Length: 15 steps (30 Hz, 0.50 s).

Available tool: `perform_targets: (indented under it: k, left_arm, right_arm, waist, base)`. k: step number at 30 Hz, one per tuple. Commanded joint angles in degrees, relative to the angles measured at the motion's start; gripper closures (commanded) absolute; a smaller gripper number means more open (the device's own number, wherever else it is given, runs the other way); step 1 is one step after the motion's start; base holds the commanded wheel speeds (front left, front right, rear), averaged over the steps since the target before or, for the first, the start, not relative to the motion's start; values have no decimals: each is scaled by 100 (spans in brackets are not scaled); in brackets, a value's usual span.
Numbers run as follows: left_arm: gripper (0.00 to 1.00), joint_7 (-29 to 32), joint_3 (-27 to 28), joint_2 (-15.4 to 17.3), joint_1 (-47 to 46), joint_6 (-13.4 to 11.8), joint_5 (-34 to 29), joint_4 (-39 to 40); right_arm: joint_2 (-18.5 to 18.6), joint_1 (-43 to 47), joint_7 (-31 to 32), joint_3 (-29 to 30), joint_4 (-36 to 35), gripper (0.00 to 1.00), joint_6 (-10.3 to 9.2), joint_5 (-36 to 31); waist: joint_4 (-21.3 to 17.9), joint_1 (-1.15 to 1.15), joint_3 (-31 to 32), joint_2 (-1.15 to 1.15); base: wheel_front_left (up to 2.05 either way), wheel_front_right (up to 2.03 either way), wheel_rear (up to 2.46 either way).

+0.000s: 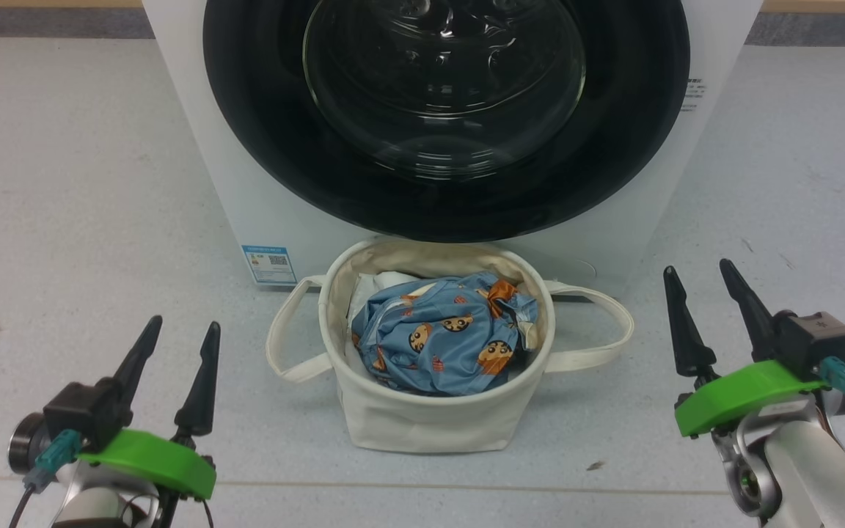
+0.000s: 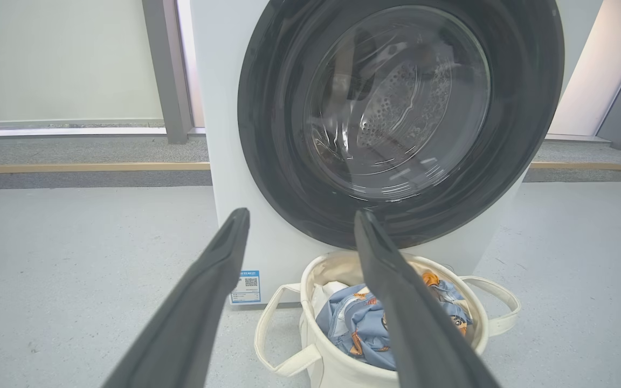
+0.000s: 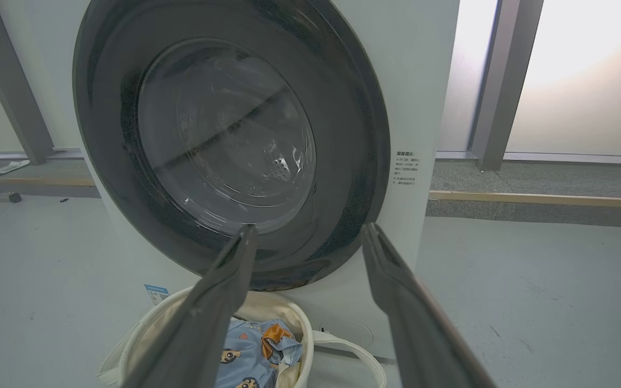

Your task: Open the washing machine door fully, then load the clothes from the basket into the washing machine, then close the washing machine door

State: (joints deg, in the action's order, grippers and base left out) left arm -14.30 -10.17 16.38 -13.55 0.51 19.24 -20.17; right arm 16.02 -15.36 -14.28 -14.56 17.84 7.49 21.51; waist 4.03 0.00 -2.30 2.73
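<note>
Grey floor (image 1: 63, 220); basket (image 1: 422, 433) holding clothes (image 1: 444, 345) just before closed washing machine door (image 1: 613, 161); left jaws, right jaws apart, empty.

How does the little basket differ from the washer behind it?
The basket is small, soft cream canvas; the washer is big, hard and white. The basket is open-topped and holds the clothes; the washer's door is shut. Both stand on the floor.

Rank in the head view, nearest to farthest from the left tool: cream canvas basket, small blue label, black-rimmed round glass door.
1. Cream canvas basket, right of the left tool.
2. Small blue label, ahead, white washer's lower corner.
3. Black-rimmed round glass door, higher, beyond.
</note>
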Motion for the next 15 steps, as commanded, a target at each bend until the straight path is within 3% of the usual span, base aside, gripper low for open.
perform_targets:
  k: [1,15]
  left_arm:
    - [0,-70,261,176,-290,-24,-73,163]
    - [0,-70,335,131,-303,-59,-195,143]
  right_arm:
    - [23,-185,-72,-88,-140,0,0,14]
    - [7,-188,-72,-72,-97,0,0,44]
  waist:
    - [2,0,-2,0]
    - [-1,0,-10,0]
  base:
    - [0,0,0]
    - [8,2,-10]
